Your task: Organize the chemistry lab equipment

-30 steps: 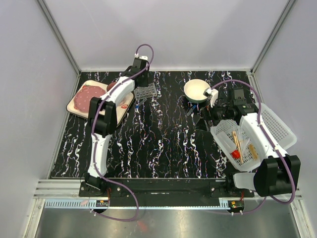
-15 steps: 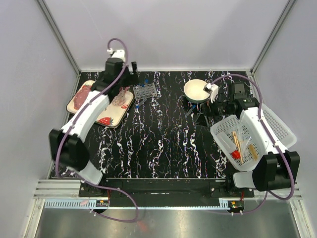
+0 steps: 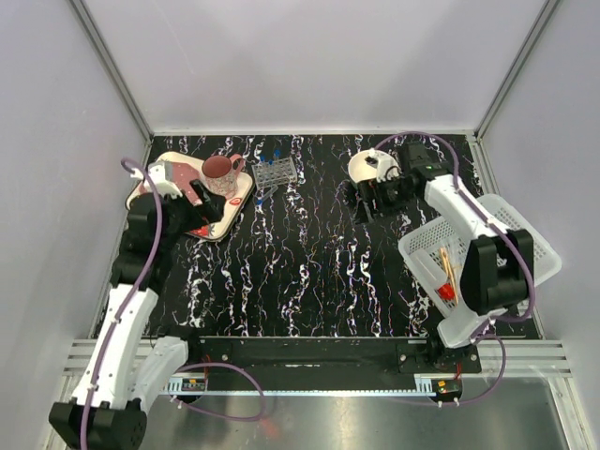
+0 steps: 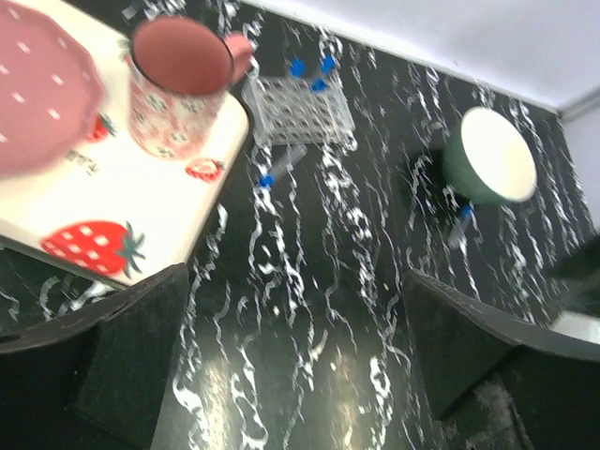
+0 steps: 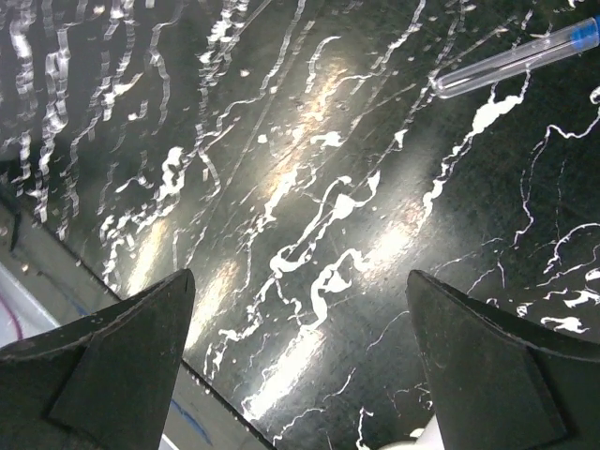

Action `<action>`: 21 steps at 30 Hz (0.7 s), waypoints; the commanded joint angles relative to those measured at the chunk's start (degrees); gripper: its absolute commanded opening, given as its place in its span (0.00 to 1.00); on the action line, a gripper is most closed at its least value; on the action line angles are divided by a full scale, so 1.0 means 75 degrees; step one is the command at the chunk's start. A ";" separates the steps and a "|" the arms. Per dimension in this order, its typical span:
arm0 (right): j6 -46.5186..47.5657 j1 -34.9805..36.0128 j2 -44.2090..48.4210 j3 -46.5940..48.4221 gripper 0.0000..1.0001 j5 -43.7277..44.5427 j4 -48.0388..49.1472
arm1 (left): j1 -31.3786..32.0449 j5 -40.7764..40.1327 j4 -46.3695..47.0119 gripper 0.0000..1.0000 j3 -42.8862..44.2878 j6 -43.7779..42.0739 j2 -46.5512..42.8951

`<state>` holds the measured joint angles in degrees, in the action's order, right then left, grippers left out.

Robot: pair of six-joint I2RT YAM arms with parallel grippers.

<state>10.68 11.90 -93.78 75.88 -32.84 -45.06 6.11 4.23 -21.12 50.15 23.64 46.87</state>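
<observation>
A clear tube rack with blue-capped tubes in it stands at the back of the table. One blue-capped tube lies just in front of it. Another tube lies near the bowl. Tan wooden sticks and a small red-tipped piece lie in the white basket. My left gripper is open and empty, over the near right corner of the strawberry tray. Open and empty too, my right gripper hangs low over the table in front of the bowl.
A pink mug and a pink dotted plate sit on the strawberry tray at the back left. The cream bowl stands at the back right, close to my right gripper.
My left arm has swung away from the tube rack, left and toward the front, to the tray's near corner, and its jaws have opened. My right gripper has shifted only a little, still at the front of the bowl.
</observation>
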 commanded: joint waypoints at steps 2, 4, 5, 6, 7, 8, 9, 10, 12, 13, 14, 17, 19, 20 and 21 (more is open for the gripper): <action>-0.1609 0.0674 -0.0632 0.0231 1.00 0.2558 0.1236 | -0.0006 0.1146 -0.0066 0.99 -0.1072 0.1064 -0.1092; -0.1844 0.0897 -0.1017 0.0370 1.00 0.3680 0.1671 | -0.0006 0.1252 -0.0078 0.99 -0.1541 0.1323 -0.1571; -0.2031 0.0967 -0.1205 0.0487 1.00 0.3977 0.1741 | -0.0006 0.1287 -0.0066 0.99 -0.1681 0.1545 -0.1701; -0.2161 0.1014 -0.1381 0.0628 1.00 0.4212 0.1731 | -0.0006 0.1322 -0.0066 0.99 -0.1926 0.1652 -0.1819; -0.2255 0.1026 -0.1743 0.0896 1.00 0.4342 0.1707 | -0.0006 0.1346 -0.0055 0.99 -0.2033 0.1746 -0.2006; -0.2395 0.1026 -0.1897 0.1003 1.00 0.4610 0.1719 | -0.0006 0.1369 -0.0066 0.99 -0.2116 0.1886 -0.2077; -0.2443 0.1061 -0.2142 0.1085 1.00 0.4729 0.1846 | -0.0006 0.1416 -0.0043 0.99 -0.2232 0.1945 -0.2159; -0.2501 0.1085 -0.2249 0.1202 1.00 0.4927 0.1906 | -0.0006 0.1440 -0.0043 0.99 -0.2292 0.1992 -0.2195; -0.2560 0.1108 -0.2437 0.1297 1.00 0.5174 0.2116 | -0.0006 0.1510 0.0004 0.99 -0.2420 0.2110 -0.2207; -0.2584 0.1132 -0.2612 0.1390 1.00 0.5268 0.2164 | -0.0006 0.1499 0.0085 0.99 -0.2468 0.2145 -0.2183; -0.2595 0.1144 -0.2695 0.1437 0.98 0.5316 0.2210 | -0.0006 0.1510 0.0144 0.99 -0.2491 0.2180 -0.2148; -0.2712 0.1179 -0.3046 0.1672 0.94 0.5409 0.2246 | -0.0006 0.1674 0.0367 0.99 -0.2515 0.2204 -0.1868; -0.2713 0.1214 -0.3222 0.1765 0.92 0.5480 0.2246 | -0.0006 0.1873 0.0507 0.99 -0.2492 0.2227 -0.1622; -0.2701 0.1272 -0.3269 0.1754 0.91 0.5538 0.2234 | -0.0006 0.1932 0.0543 0.99 -0.2480 0.2227 -0.1540; -0.2678 0.1331 -0.3339 0.1754 0.90 0.5562 0.2234 | -0.0006 0.1979 0.0578 0.99 -0.2468 0.2239 -0.1399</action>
<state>-8.10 20.16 -117.27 86.61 5.10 -30.41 6.17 15.55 -21.78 31.66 39.16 33.69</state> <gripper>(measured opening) 0.919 0.984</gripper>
